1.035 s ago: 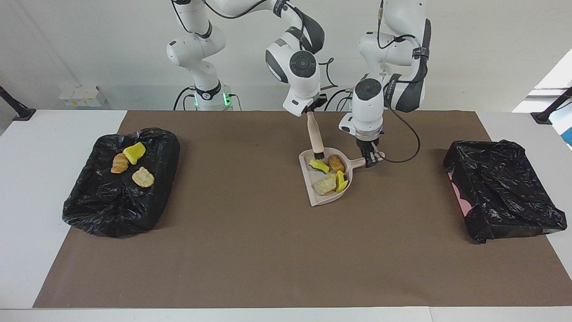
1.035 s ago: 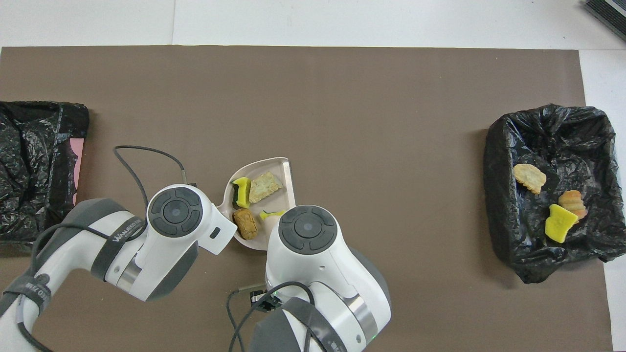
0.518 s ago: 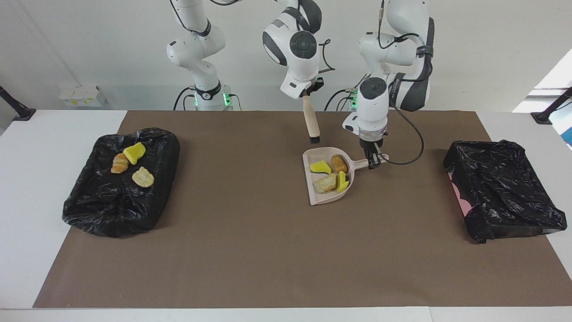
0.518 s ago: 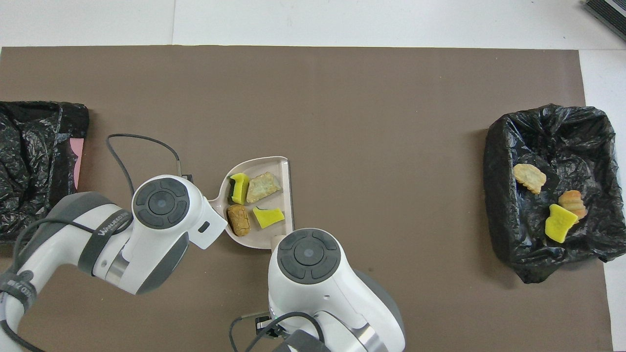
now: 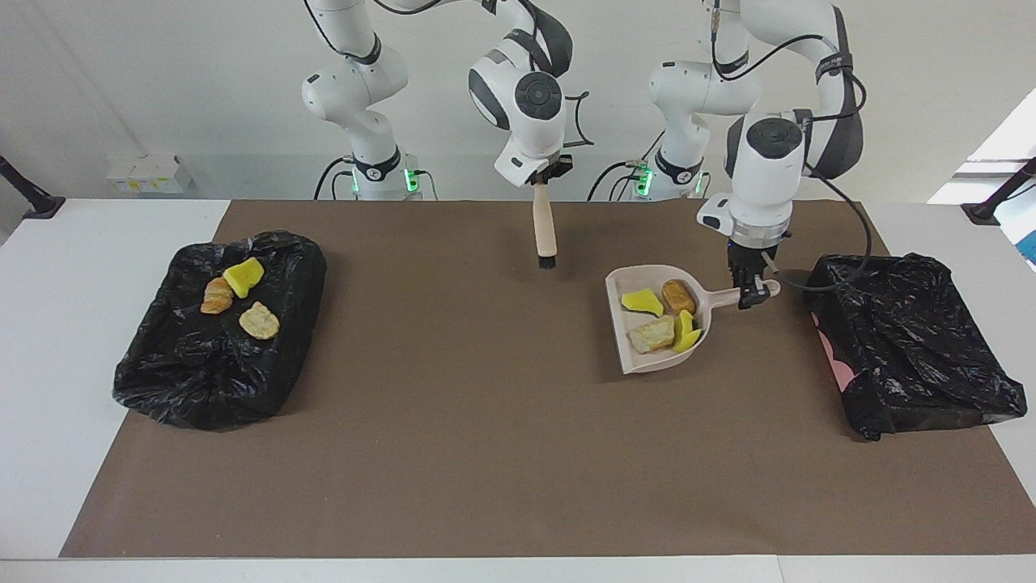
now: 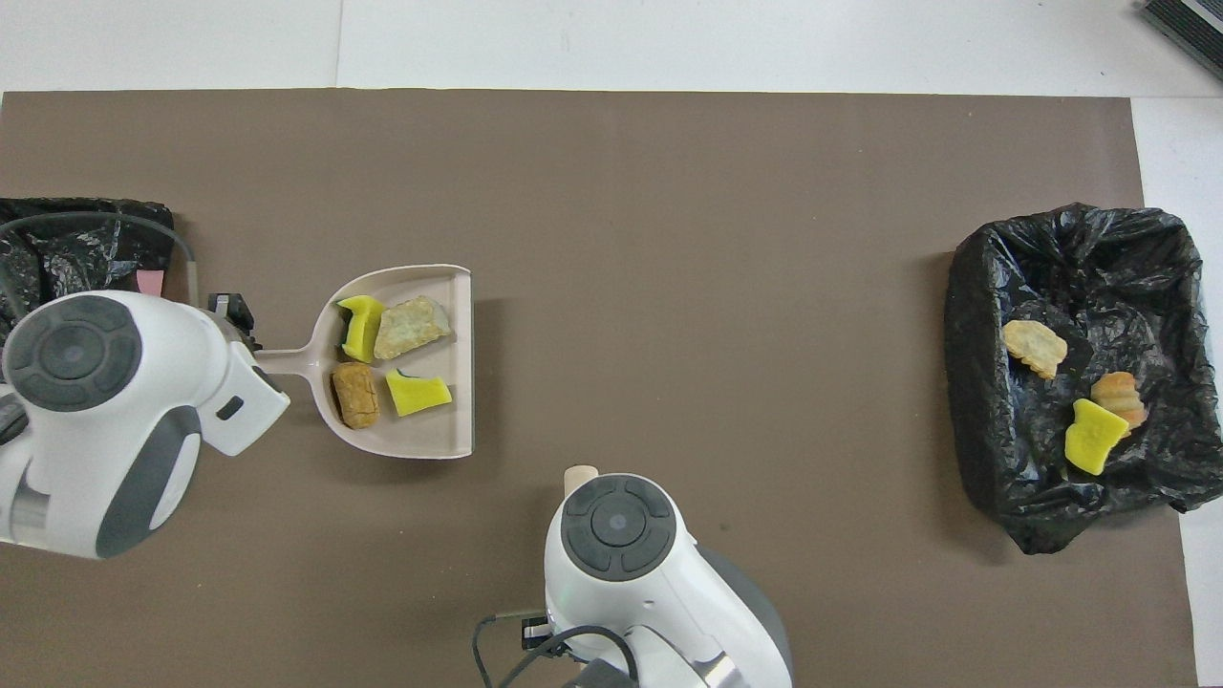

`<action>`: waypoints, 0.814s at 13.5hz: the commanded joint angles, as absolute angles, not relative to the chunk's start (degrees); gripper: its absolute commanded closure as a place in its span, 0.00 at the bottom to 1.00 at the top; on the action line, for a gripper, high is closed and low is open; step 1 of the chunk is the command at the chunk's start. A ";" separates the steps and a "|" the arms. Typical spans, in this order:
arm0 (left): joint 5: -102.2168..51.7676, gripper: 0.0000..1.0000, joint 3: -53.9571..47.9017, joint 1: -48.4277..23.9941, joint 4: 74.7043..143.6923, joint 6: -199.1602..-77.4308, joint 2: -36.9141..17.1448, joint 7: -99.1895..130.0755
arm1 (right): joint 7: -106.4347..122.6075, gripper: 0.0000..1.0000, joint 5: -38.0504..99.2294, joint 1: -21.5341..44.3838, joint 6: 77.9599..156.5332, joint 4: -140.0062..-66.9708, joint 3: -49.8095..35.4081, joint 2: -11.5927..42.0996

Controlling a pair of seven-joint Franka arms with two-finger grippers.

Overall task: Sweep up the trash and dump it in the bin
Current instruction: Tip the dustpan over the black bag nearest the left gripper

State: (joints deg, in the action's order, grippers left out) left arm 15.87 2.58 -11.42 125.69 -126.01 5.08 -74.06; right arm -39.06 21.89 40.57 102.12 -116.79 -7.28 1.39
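The left end effector (image 5: 754, 293) is shut tight on the handle of the dustpan (image 5: 627, 344). A second ago the dustpan sat in the middle of the mat. Now it is up in the air and has moved toward the left arm's end of the counter, close to the empty bin (image 5: 913, 344). Four bits of trash (image 5: 660, 316) ride in it: two yellow sponge bits and two brown bread lumps. Three more bits already lie in the other bin (image 5: 218, 324) at the right arm's end.

The right end effector (image 5: 544, 174) holds the brush (image 5: 543, 231) by its handle. It has lifted the brush out of the dustpan and now hangs over the mat. So the sweeping looks done, and tipping comes next.
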 commanded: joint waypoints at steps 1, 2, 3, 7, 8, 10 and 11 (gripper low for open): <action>15.91 1.00 2.28 -6.87 125.95 -124.81 8.60 -77.78 | -44.90 1.00 18.65 44.54 106.34 -115.24 -7.73 4.90; 15.82 1.00 2.37 -4.25 125.43 -124.11 9.22 -77.78 | -45.87 1.00 17.94 45.52 108.17 -114.88 -7.73 6.23; 15.82 1.00 2.37 -2.22 124.29 -121.49 9.32 -77.78 | -45.97 1.00 17.84 45.61 109.67 -114.87 -7.73 6.94; 10.64 1.00 2.55 8.15 119.36 -118.21 8.88 -85.65 | -45.97 1.00 15.47 46.40 111.96 -114.43 -7.73 10.80; 9.76 1.00 2.55 11.04 118.40 -118.30 8.62 -88.04 | -45.97 1.00 15.29 46.58 112.15 -114.17 -7.73 11.68; 8.53 1.00 2.55 16.85 116.82 -118.74 8.00 -88.50 | -45.88 1.00 14.07 46.58 112.15 -111.90 -7.73 13.26; 8.18 1.00 2.55 19.31 115.76 -118.57 7.56 -88.77 | -45.79 1.00 13.71 46.32 112.15 -110.58 -7.73 14.05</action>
